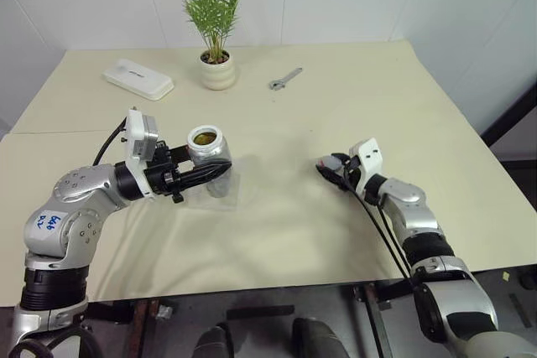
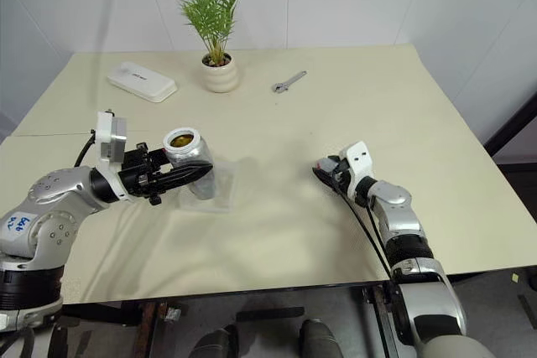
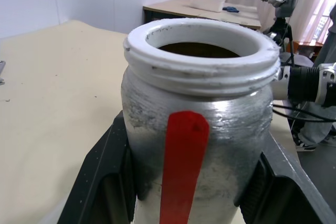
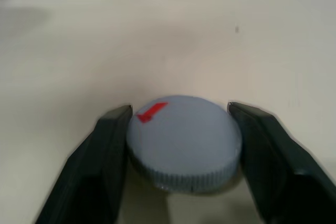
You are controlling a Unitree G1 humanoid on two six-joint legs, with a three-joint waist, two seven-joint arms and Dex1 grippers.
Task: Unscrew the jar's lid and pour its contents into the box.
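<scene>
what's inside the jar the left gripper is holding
The jar, lid off and held in the left gripper, shows brownish-yellow contents through its open mouth. How deep they go is hidden by the jar's wall.

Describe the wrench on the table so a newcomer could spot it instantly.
Start at the potted palm near the table's far edge. To its right, nearer the far right corner, lies the wrench, flat on the bare tabletop. It is the only slim silver metal tool there; the white oblong case sits on the plant's other side.
</scene>
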